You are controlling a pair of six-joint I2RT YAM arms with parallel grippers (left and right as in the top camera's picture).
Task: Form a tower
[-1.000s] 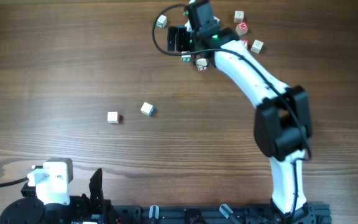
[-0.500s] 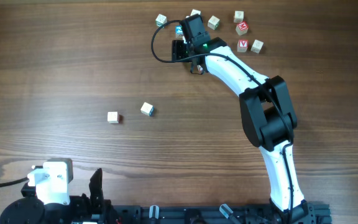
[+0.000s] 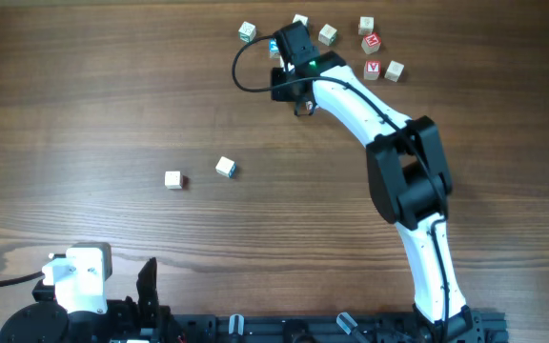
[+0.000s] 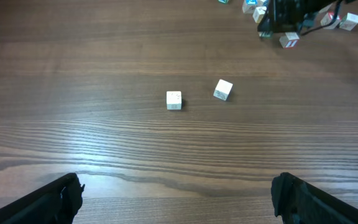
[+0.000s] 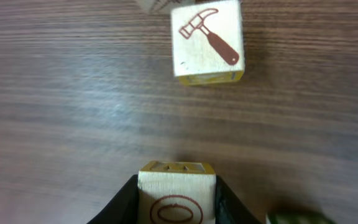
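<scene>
Right claw (image 5: pixel 177 204) is clamped narrow on a cube (image 5: pixel 176 180) printed with a red ring, its fingers (image 5: pixel 124 202) pressed to both sides. From overhead it sits at the far side of the table (image 3: pixel 84 105), a little right of centre. A hammer cube (image 5: pixel 207 42) lies close to the held cube on its far side, not touching it. A teal-printed cube (image 3: pixel 274 46) sits just beside the wrist on the far left. Other cubes (image 3: pixel 372 42) are scattered far and right of the claw. Two cubes (image 3: pixel 225 168) lie well apart from it, nearer and to the left. No cubes stand stacked as a tower. Left claw (image 4: pixel 178 200) hangs wide at the near edge, holding nothing.
</scene>
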